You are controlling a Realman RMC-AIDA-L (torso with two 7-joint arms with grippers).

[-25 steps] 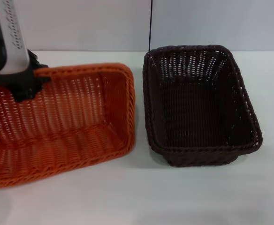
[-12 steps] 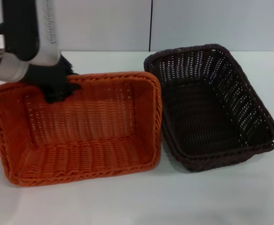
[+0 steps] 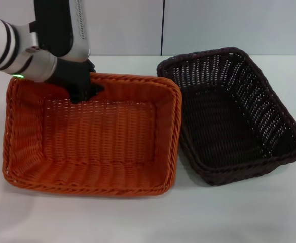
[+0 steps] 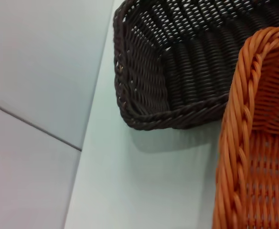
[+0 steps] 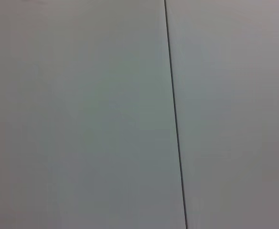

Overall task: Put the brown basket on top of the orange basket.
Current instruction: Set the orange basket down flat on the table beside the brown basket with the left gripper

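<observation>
The left gripper [image 3: 84, 91] clamps the far rim of the orange basket [image 3: 92, 139], which sits on the white table [image 3: 229, 212]. Just beside it to the right, rims nearly touching, stands the brown basket [image 3: 234, 116]. The right gripper is out of sight.

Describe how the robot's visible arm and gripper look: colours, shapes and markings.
The left arm is a glossy white cylinder with black bands, a black-and-white forearm casing and a small green light. The left gripper is matt black and blocky. The right arm is out of view.
</observation>
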